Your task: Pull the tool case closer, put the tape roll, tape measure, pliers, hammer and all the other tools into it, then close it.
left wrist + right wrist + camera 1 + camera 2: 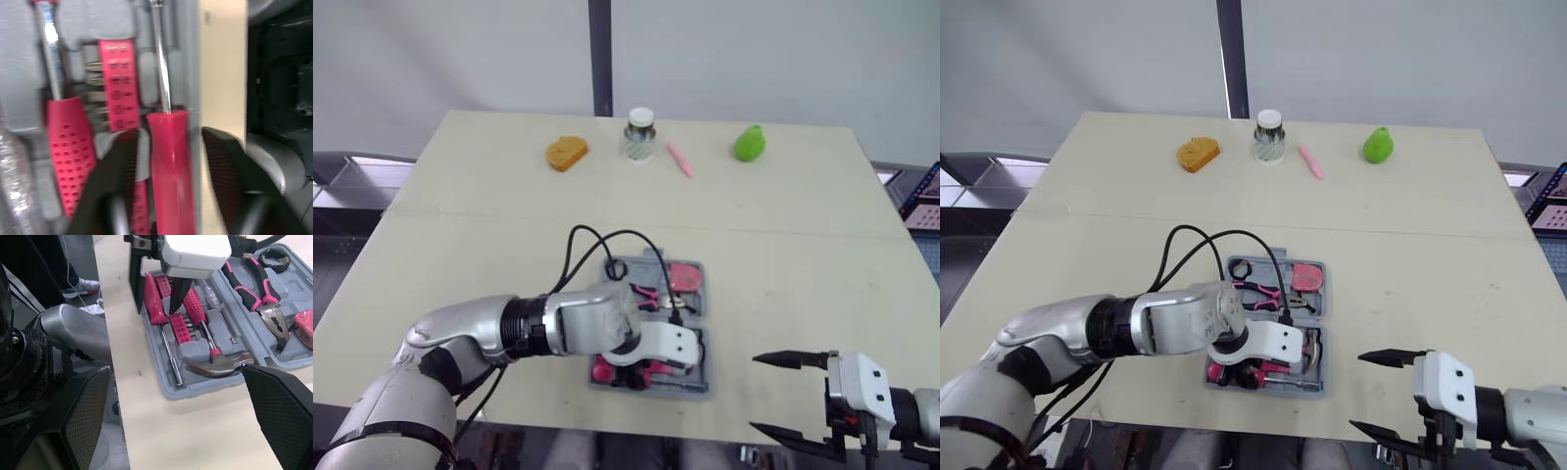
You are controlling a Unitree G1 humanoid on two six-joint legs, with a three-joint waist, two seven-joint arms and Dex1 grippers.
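Left gripper [168, 147] straddles a pink screwdriver [171, 171] lying in the tool case [298, 284].

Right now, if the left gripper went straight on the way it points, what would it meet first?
Most likely the handle of the screwdriver, which lies between the open fingers of the left gripper. The case sits just beneath it. Depth is hard to judge.

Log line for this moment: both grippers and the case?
left gripper: open, straddling pink screwdriver in tool case | right gripper: open, hovering clear of case | case: open, pliers, hammer inside
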